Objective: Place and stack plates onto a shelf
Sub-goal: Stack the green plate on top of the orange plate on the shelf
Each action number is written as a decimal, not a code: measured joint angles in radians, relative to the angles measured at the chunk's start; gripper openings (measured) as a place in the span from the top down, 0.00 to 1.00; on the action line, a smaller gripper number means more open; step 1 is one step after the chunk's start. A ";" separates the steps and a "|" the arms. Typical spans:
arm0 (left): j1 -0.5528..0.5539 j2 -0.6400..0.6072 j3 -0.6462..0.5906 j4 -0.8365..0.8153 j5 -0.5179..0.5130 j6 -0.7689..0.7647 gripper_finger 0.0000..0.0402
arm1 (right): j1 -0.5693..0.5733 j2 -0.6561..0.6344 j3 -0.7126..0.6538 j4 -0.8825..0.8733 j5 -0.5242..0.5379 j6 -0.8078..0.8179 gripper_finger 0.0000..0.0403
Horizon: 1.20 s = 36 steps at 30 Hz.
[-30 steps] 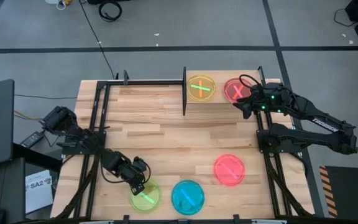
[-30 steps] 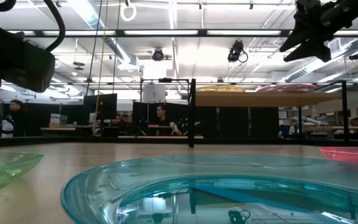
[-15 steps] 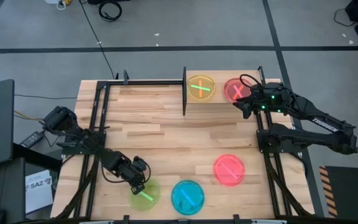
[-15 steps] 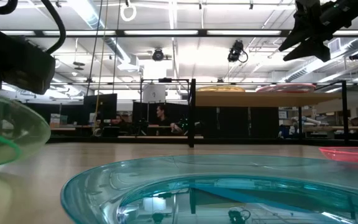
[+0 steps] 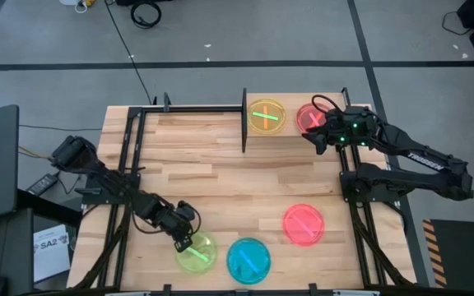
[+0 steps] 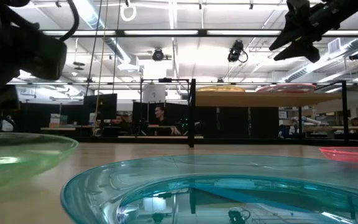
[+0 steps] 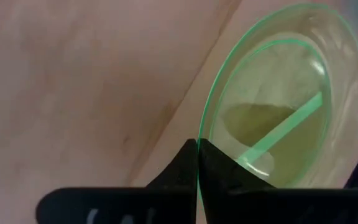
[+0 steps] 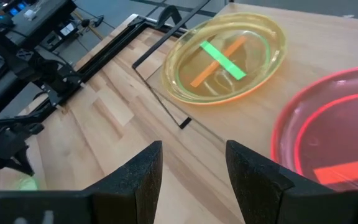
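On the wooden table [image 5: 220,177], the left pincer [image 5: 182,239] is clenched on the far left rim of the green plate [image 5: 196,252], the shelf [image 5: 290,130] lying far across, beneath the released right pincer [image 5: 313,137].

The right arm [image 5: 425,156] carries white lettering along its dark upper link in the high view, which seems to read "TROSSEN", though the letters are small. Beyond the table's left edge, near its front corner, a white sheet [image 5: 49,247] lies on the floor with a printed mark that looks like "SA2" at its top; the finer print beneath it cannot be read. No other writing, number or sign can be made out in any of the views.
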 joint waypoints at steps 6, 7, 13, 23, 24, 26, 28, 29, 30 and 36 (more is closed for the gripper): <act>0.058 -0.019 0.000 0.002 -0.001 0.082 0.99 | 0.000 0.054 0.000 0.041 -0.041 0.000 0.55; 0.070 -0.019 0.001 0.004 -0.001 0.094 0.99 | 0.000 0.063 0.000 0.050 -0.048 0.000 0.55; 0.146 -0.028 0.002 -0.002 0.015 0.192 0.99 | 0.000 0.119 0.000 0.074 -0.061 0.000 0.55; 0.298 -0.116 0.002 -0.053 0.018 0.343 0.99 | 0.012 0.173 0.000 0.099 -0.068 -0.001 0.55; 0.316 -0.125 0.007 -0.046 0.018 0.352 0.99 | 0.013 0.174 0.000 0.104 -0.073 0.000 0.55; 0.351 -0.149 0.012 -0.054 0.018 0.381 0.99 | 0.018 0.175 0.000 0.131 -0.082 0.000 0.55; 0.387 -0.161 0.029 -0.050 0.019 0.409 0.99 | 0.025 0.175 0.000 0.155 -0.085 0.000 0.55; 0.405 -0.169 0.035 -0.048 0.019 0.424 0.99 | 0.028 0.175 0.000 0.170 -0.086 0.000 0.55; 0.422 -0.176 0.042 -0.055 0.019 0.435 0.99 | 0.035 0.176 0.000 0.195 -0.086 0.001 0.55; 0.518 -0.178 0.106 -0.049 0.016 0.514 0.99 | 0.081 0.202 0.000 0.321 -0.085 0.069 0.55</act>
